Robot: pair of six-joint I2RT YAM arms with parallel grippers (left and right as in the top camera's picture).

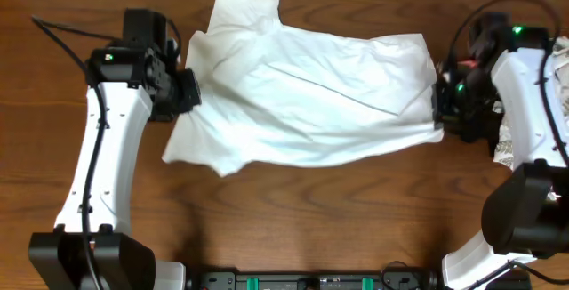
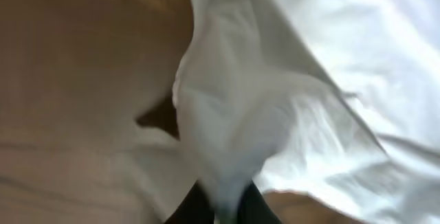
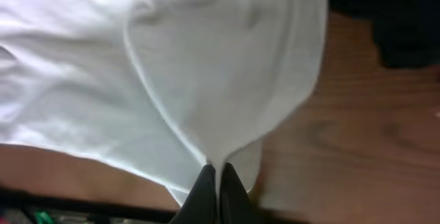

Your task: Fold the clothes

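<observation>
The clothes are one white T-shirt, stretched across the middle of the wooden table with a fold running along its length. My left gripper is at its left edge. In the left wrist view the cloth bunches down between the two dark fingers of the left gripper, which is shut on it. My right gripper is at the shirt's right edge. In the right wrist view the right gripper pinches a gathered point of the white cloth.
More pale cloth lies at the table's right edge behind the right arm. A black base bar runs along the front edge. Bare wood shows in front of the shirt.
</observation>
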